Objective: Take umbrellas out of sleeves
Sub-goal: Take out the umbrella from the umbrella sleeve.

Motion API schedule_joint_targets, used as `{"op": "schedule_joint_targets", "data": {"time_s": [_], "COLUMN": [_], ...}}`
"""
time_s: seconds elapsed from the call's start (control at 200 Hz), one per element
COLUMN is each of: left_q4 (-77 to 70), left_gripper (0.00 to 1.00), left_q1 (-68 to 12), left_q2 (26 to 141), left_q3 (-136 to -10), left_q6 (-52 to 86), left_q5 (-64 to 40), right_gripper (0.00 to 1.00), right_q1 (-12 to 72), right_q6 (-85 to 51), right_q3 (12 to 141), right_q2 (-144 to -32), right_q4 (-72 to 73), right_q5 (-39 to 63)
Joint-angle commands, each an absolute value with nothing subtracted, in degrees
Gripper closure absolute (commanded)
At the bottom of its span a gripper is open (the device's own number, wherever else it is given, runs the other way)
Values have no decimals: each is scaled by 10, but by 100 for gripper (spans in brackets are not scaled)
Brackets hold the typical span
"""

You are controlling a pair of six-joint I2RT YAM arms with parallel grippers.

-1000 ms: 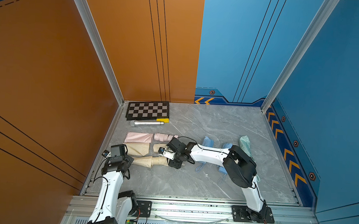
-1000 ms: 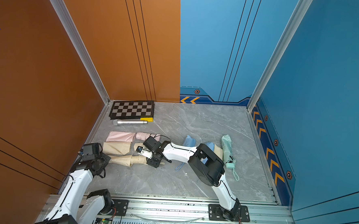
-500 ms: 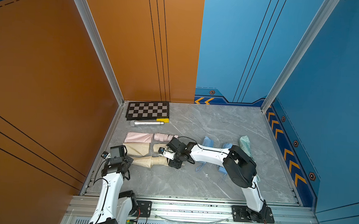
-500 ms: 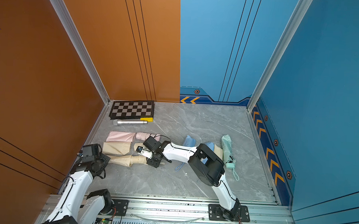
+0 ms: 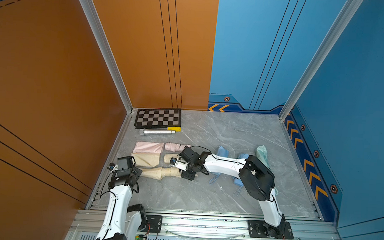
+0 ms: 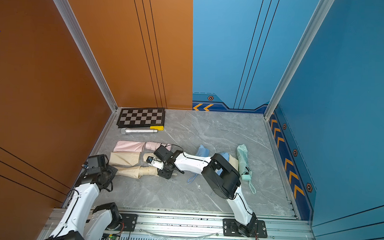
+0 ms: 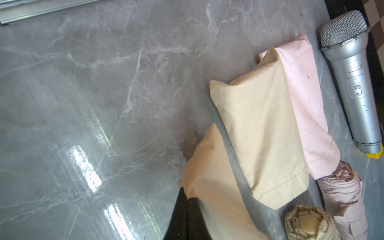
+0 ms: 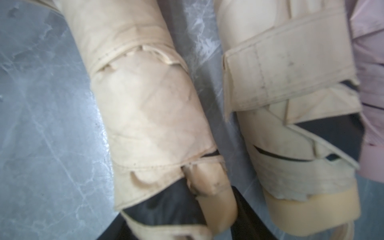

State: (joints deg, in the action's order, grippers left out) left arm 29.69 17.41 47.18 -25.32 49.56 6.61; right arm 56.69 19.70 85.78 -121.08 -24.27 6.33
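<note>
1. Two arms work on one bundle at the front left of the marble table (image 5: 205, 200). There the front cream sleeve (image 5: 152, 173) is held up at its left end, and the front cream umbrella (image 5: 171, 171) sticks partway out of its open end.
2. The left gripper (image 5: 139, 170) is fully closed and pinches the far, closed end of that sleeve. In the left wrist view we see the fabric bunched over its black finger.
3. The right gripper (image 5: 188, 174) is clamped on the umbrella's stubby handle, its jaws only as far apart as the handle is thick. In the right wrist view black fingers (image 8: 166, 205) sit on either side of the handle.
4. Just behind lie a second cream sleeve (image 5: 145, 160) and a second cream umbrella (image 5: 167, 157), a little apart. The right wrist hides that umbrella's handle end in both top views.
5. Behind those we see a pink sleeve (image 5: 148, 147) and a pink umbrella (image 5: 176, 146), end to end.
6. Further back, a silver microphone (image 5: 157, 132) lies beside a chequered board (image 5: 157, 118), with a yellow block (image 5: 174, 128) near its tail.
7. The right arm (image 5: 224, 165) crosses two light blue bundles (image 5: 222, 151) and covers their middles, so we cannot tell whether they are sleeved.
8. A mint umbrella (image 6: 242, 157) lies beyond the elbow, near the right edge.
</note>
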Motion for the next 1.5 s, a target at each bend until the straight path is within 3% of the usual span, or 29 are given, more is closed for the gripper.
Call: {"op": "schedule_joint_targets", "data": {"time_s": [0.0,1.492], "left_q4": [291,250], "left_gripper": [100,100], "left_q1": [181,206], "left_q2": [466,491], "left_q3": [-247,-239], "left_q6": [503,520], "left_q5": [73,92], "right_gripper": [76,77], "right_q1": [555,538], "right_q6": [208,221], "right_q3": [849,850], "right_q2": [-1212,-1204], "right_q4": [-305,-328], "right_q5": [39,43]}}
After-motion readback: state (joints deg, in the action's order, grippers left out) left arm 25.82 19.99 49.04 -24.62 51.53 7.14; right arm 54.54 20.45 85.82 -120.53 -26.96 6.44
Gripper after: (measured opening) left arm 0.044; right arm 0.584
